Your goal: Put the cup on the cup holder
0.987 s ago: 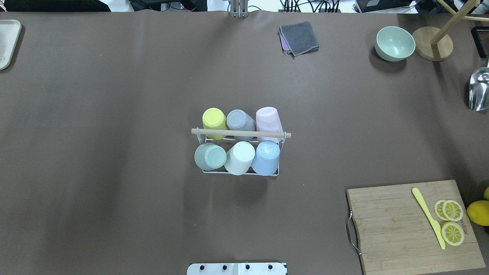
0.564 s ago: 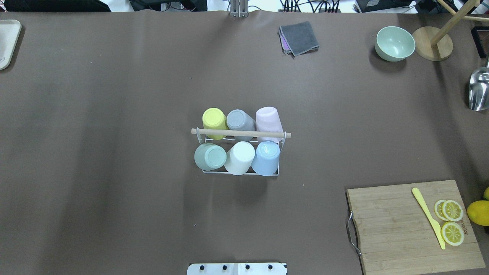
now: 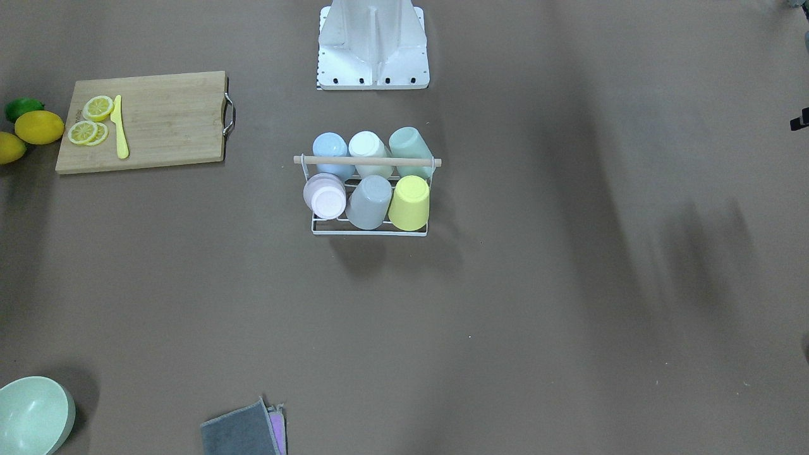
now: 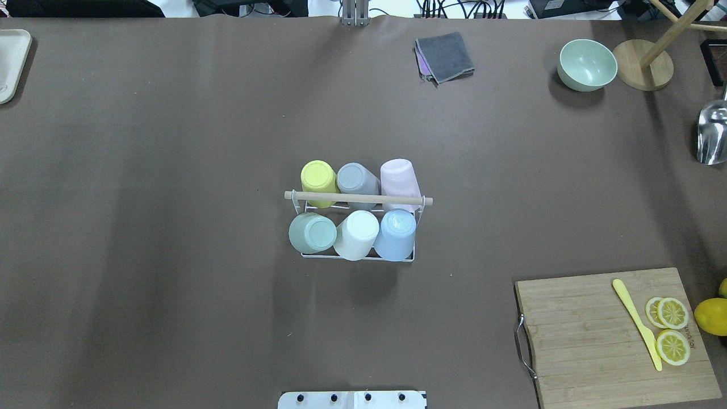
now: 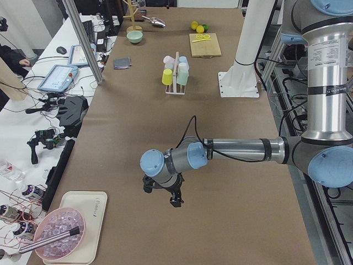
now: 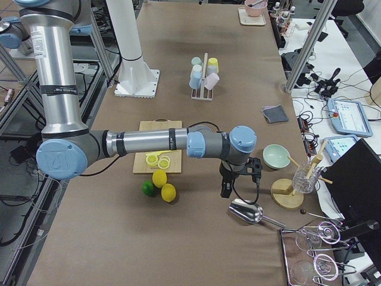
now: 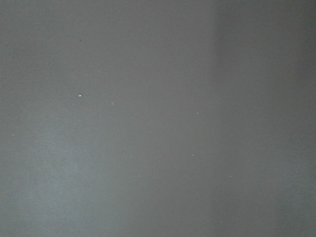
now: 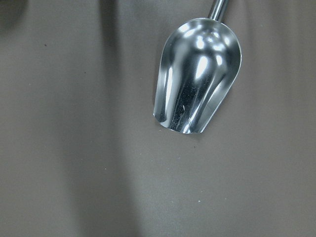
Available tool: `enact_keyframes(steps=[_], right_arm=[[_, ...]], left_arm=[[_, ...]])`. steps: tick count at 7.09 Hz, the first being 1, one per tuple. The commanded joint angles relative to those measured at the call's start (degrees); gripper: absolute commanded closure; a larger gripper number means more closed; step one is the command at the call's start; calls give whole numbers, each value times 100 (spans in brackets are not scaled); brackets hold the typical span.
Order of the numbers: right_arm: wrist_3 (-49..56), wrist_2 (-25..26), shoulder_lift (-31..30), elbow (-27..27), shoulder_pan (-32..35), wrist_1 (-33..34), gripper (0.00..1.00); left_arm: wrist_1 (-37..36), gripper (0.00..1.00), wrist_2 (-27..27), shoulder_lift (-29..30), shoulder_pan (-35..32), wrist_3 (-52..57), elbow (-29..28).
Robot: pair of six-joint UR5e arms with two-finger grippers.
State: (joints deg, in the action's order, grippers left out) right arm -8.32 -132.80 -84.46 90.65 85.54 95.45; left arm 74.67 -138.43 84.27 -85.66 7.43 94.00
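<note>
— Brown table (image 4: 170, 142): what's at its left?
— A white tray with a pink bowl, and the left gripper (image 5: 163, 195), well above the bare table. Its jaws are open.
— Middle?
— The cup holder (image 4: 358, 198), with six upturned cups on it: yellow cup (image 4: 318, 177), grey cup (image 4: 356, 179) and pink cup (image 4: 399, 176) far, green cup (image 4: 312, 233), white cup (image 4: 356, 233) and blue cup (image 4: 396, 233) near.
— Right?
— The right gripper (image 6: 227, 186), just beside a steel scoop (image 8: 197, 74). Its jaws are open too.

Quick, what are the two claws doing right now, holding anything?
Left gripper: open, holding nothing.
Right gripper: open too, holding nothing; it hangs near the metal scoop.
</note>
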Motion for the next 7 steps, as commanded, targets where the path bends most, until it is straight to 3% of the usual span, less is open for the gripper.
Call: enact_keyframes(steps=[1, 3, 4, 7], right_arm=[[6, 0, 0, 23, 41, 0, 1], [-29, -9, -36, -143, 33, 0, 1], [-12, -9, 8, -153, 33, 0, 1], [-64, -27, 26, -196, 50, 0, 1]], left_arm=[[1455, 3, -88, 28, 32, -1529, -292], [1724, 3, -88, 80, 32, -1491, -277], [2231, 3, -96, 81, 32, -1525, -320], [2350, 3, -97, 107, 32, -1526, -102]])
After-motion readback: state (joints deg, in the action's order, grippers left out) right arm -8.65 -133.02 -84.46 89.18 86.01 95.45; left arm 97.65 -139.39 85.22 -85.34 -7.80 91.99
